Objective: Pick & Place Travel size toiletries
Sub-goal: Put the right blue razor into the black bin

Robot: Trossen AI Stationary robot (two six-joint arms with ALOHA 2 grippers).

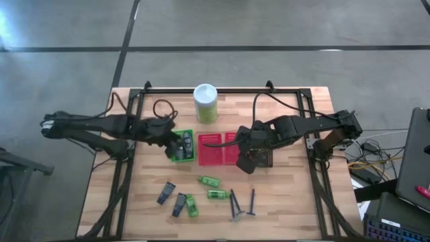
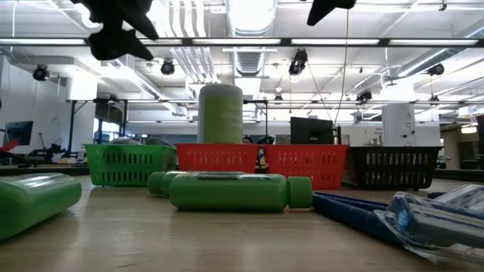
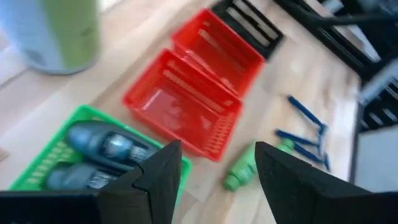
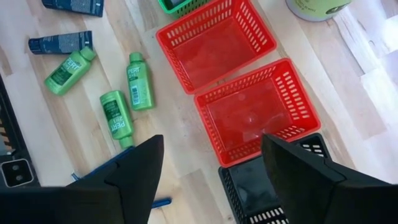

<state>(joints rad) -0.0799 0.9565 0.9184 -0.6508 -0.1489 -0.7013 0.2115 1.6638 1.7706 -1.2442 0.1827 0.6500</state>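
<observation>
Bright overhead lighting; blurred left-wrist view

Wooden table [image 1: 289, 195] with small things on it
Four little baskets [image 1: 216, 149] sit mid-table, a tall green canister [image 1: 205, 103] behind them, bottles [image 1: 209, 181], tubes [image 1: 166, 193] and blue sticks [image 1: 242, 204] in front

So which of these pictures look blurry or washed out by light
Left wrist view: blurred, the red baskets and green basket smeared. Low view: bright ceiling lights glare, the near green bottle sharp. Right wrist view: crisp, bottle labels readable.
</observation>
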